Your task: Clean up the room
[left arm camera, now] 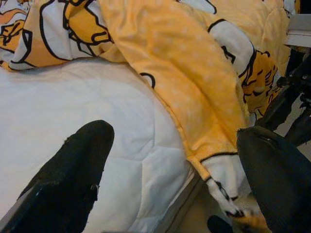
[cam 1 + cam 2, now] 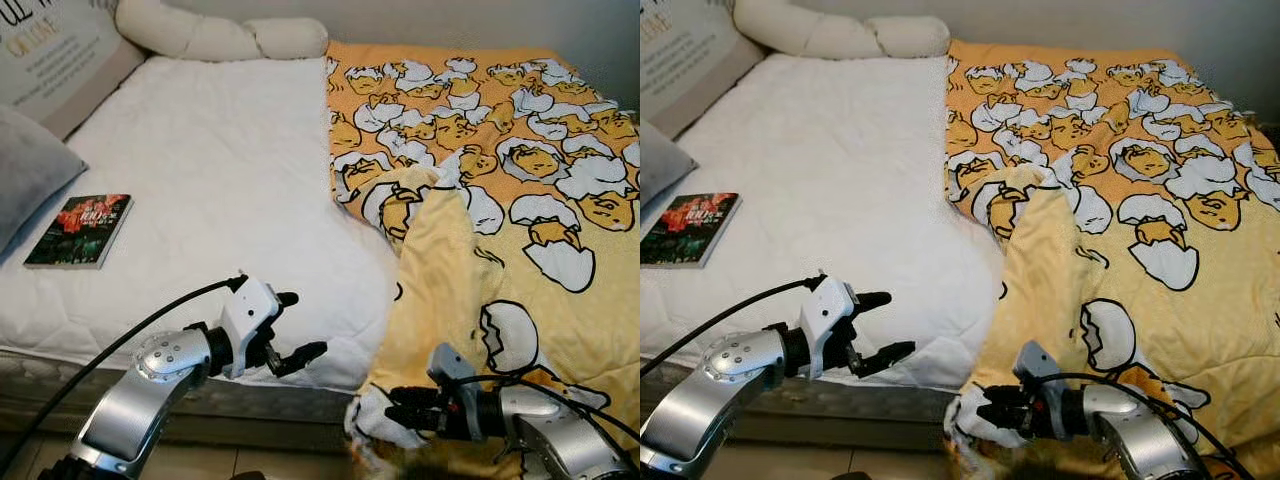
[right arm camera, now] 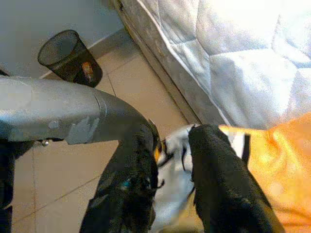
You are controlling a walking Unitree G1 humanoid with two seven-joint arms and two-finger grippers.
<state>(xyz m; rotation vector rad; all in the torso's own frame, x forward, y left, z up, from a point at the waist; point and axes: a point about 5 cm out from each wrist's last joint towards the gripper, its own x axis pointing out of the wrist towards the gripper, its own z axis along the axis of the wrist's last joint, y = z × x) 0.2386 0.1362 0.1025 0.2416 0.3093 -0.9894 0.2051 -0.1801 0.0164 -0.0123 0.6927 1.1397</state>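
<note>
The bed (image 2: 210, 190) carries a bare white mattress on its left half. The yellow egg-print blanket (image 2: 520, 200) covers the right half, with its near corner hanging over the front edge toward the tiled floor (image 3: 63, 165). A book (image 2: 80, 230) lies near the left edge beside a grey pillow (image 2: 25, 170).

The right gripper (image 2: 400, 409) is at the hanging blanket corner, with no fabric pinched between its fingers. The left gripper (image 2: 292, 328) hovers at the mattress front edge, fingers apart, holding nothing.

Risk: if the pinch takes only a thin corner, a hard pull may slip the fabric free. Dragging the blanket leftward may sweep the book off.

A black wastebasket (image 3: 70, 56) stands on the floor.
</note>
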